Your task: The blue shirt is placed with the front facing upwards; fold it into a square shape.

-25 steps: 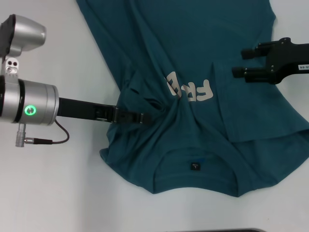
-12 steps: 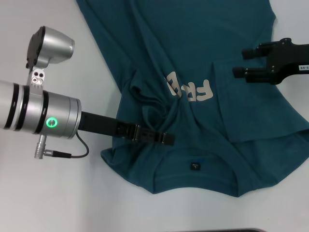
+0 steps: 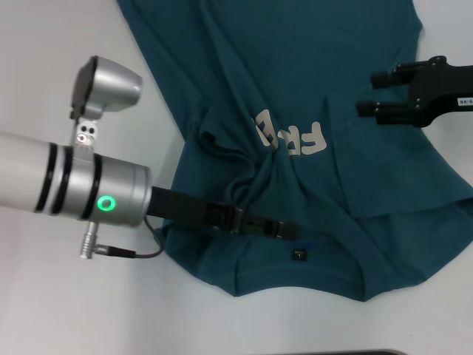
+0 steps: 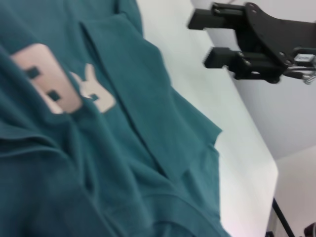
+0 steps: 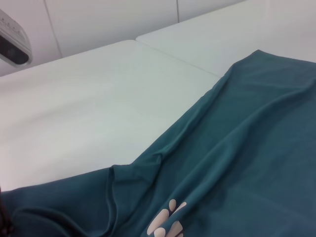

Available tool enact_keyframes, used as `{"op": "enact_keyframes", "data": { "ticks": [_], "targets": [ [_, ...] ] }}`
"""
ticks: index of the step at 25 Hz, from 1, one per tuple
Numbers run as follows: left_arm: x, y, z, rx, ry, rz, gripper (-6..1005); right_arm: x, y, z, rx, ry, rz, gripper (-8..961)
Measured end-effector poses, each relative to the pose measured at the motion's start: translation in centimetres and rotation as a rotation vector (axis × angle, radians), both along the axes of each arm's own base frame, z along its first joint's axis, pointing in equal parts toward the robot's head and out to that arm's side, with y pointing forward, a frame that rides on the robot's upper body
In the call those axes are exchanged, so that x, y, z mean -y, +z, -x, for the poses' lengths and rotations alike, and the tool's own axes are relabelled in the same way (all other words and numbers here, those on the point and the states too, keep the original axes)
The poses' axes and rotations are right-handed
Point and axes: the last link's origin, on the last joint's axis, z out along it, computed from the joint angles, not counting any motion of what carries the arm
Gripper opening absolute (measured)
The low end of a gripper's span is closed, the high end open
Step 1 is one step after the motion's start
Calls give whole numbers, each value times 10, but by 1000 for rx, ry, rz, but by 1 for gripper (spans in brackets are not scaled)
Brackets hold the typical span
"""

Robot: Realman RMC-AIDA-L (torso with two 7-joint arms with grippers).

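White table (image 3: 89, 310): it carries the blue shirt (image 3: 310, 66), front up, collar nearest you and cloth bunched below the cream lettering (image 3: 290, 138).

Left gripper (image 3: 287, 231): low over the collar, at gathered fabric; whether it is pinched on it, you cannot tell for sure.

Right gripper (image 3: 369, 92): hovers over the far sleeve side, fingers parted and empty.

Step, judged: first side fold. Next, carry the fold across and flatten it.

Left wrist view shows the sleeve's edge.
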Motion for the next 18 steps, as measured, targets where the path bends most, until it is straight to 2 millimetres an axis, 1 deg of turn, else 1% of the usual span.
{"op": "enact_keyframes", "data": {
  "ticks": [4,6,8,13,15,16,18],
  "targets": [
    [3,-4,-8,9,-26,9,794,0,1,0,-3,-1,-5,626],
    [3,3,-16,32,-57,0,794,0,1,0,-4,0,-4,627],
    [4,7,-20,44,-71,-4,793,0,1,0,-4,0,-4,627],
    [7,29,-37,88,-153,-43,792,2,2,-2,-8,-6,-7,627],
    [4,41,-36,84,-160,-96,791,2,3,-3,-10,-9,-11,626],
    [-2,50,-29,65,-145,-157,791,1,4,-3,-10,-9,-12,626],
    [-5,52,-25,57,-138,-177,791,1,4,-3,-11,-9,-12,626]
  ]
}}
